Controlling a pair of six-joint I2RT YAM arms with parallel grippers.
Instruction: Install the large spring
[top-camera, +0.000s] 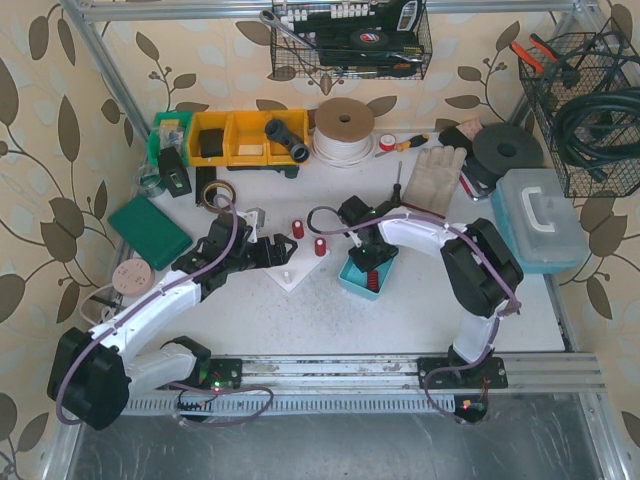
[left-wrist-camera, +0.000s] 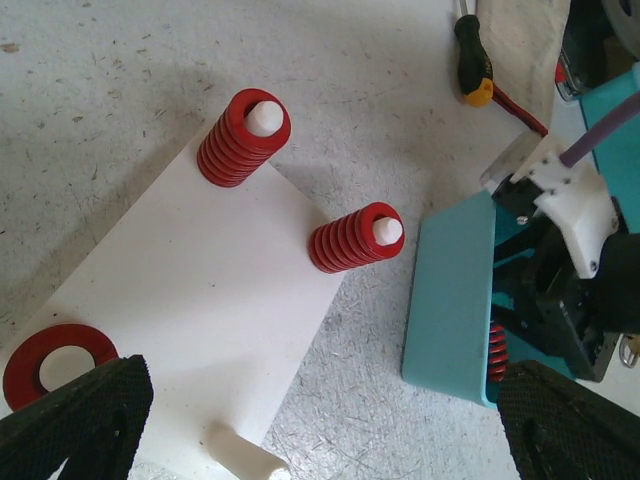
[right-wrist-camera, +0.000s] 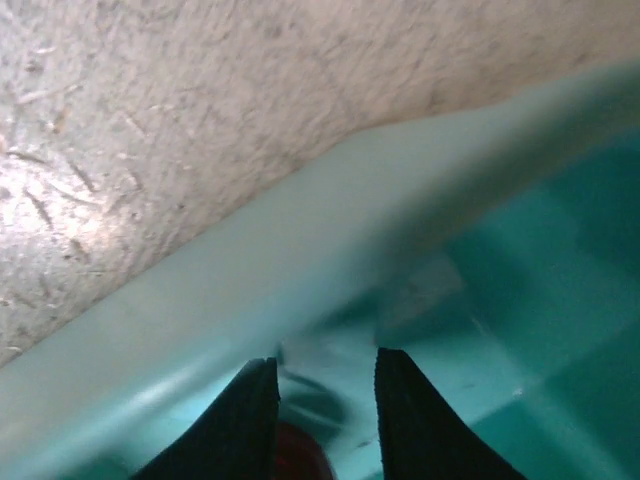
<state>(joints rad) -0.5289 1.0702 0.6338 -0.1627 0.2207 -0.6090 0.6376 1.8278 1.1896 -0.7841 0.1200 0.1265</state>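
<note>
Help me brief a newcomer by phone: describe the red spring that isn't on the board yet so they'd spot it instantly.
Find the white board mid-table, then the small teal tray just right of it, under the right arm. The red spring sits inside that tray; the other three springs stand on pegs on the board.

White-shelled arms (top-camera: 150, 310) with black joints (top-camera: 490, 265) and purple cables (left-wrist-camera: 600, 140) (matte black gripper fingers (right-wrist-camera: 245, 420))
</note>
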